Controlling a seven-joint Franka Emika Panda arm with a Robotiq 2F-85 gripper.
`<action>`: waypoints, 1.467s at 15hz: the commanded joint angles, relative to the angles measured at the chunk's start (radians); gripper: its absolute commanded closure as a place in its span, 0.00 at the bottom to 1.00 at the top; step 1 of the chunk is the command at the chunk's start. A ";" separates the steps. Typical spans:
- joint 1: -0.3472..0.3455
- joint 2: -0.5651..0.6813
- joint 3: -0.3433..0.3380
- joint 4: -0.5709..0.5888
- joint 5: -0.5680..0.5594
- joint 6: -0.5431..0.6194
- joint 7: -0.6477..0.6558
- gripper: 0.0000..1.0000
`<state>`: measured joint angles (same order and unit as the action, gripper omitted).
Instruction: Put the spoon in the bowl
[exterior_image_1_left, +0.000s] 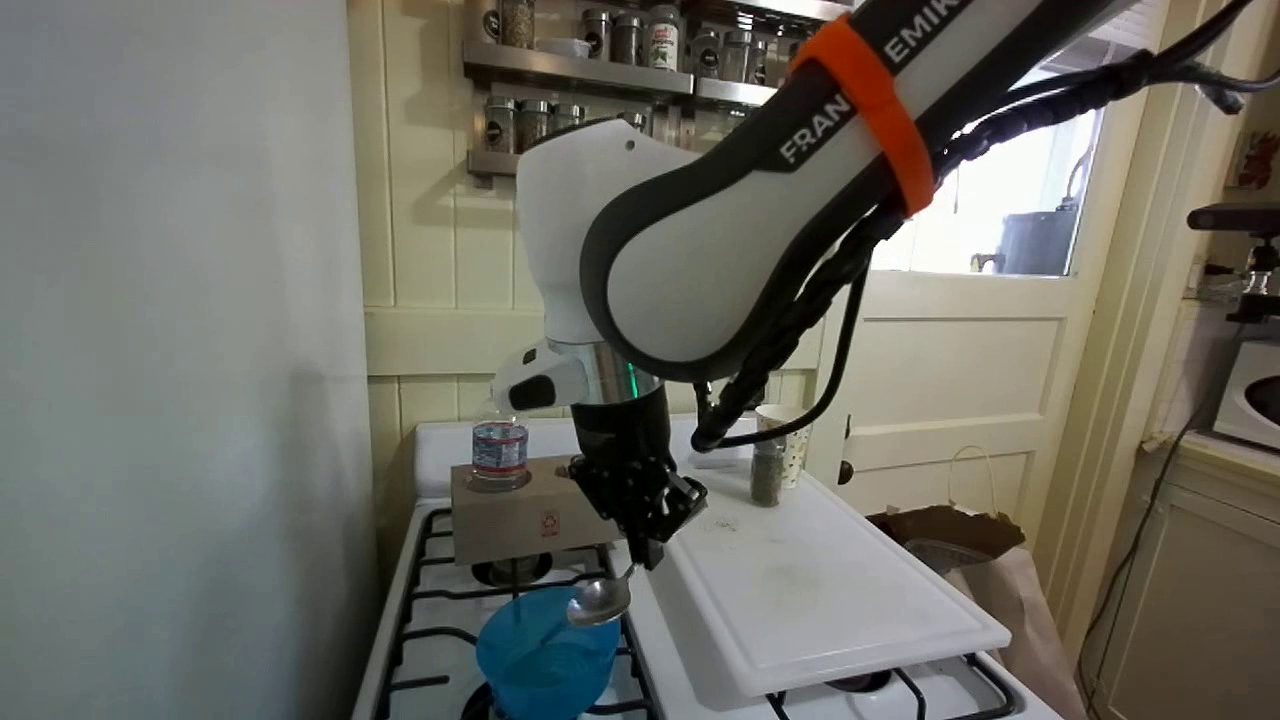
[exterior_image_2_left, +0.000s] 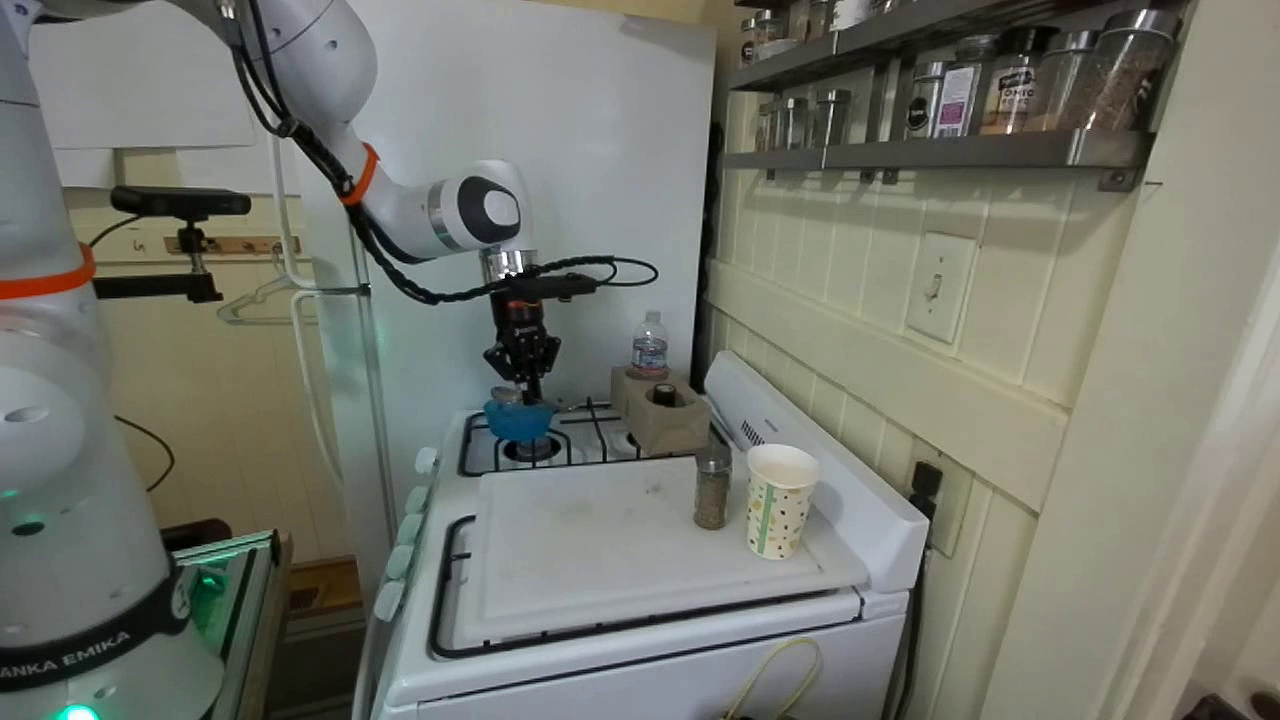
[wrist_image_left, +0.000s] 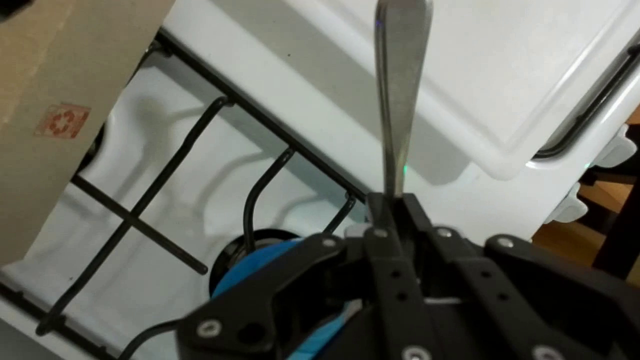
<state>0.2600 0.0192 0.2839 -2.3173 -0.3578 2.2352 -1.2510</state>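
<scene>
The silvery spoon shows its head (exterior_image_1_left: 600, 602) in an exterior view, in front of the far right part of the blue bowl (exterior_image_1_left: 548, 660). In an exterior view the spoon's head (exterior_image_2_left: 506, 395) appears just above the rim of the bowl (exterior_image_2_left: 518, 421). My gripper (exterior_image_1_left: 646, 556) is shut on the spoon's handle and points down. In the wrist view the handle (wrist_image_left: 402, 65) sticks out past the fingertips (wrist_image_left: 395, 201); the spoon's head is mostly hidden behind the gripper. The bowl (wrist_image_left: 255, 262) is partly hidden there. I cannot tell whether the spoon touches the rim.
The bowl sits on the stove's black grates (exterior_image_1_left: 440, 632). A cardboard box (exterior_image_1_left: 540, 525) with a water bottle (exterior_image_1_left: 500, 447) stands behind it. A white board (exterior_image_1_left: 810, 580) lies beside it, with a spice jar (exterior_image_2_left: 712, 487) and paper cup (exterior_image_2_left: 781, 500). A pale wall panel (exterior_image_1_left: 200, 400) stands alongside.
</scene>
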 joint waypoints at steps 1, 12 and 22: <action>0.021 0.012 0.013 0.018 -0.028 -0.017 -0.054 0.98; 0.030 0.068 0.015 0.046 -0.220 -0.002 0.104 0.90; 0.051 0.138 0.032 0.081 -0.324 0.085 0.007 0.98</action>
<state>0.3013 0.1330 0.3116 -2.2535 -0.6402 2.2983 -1.2234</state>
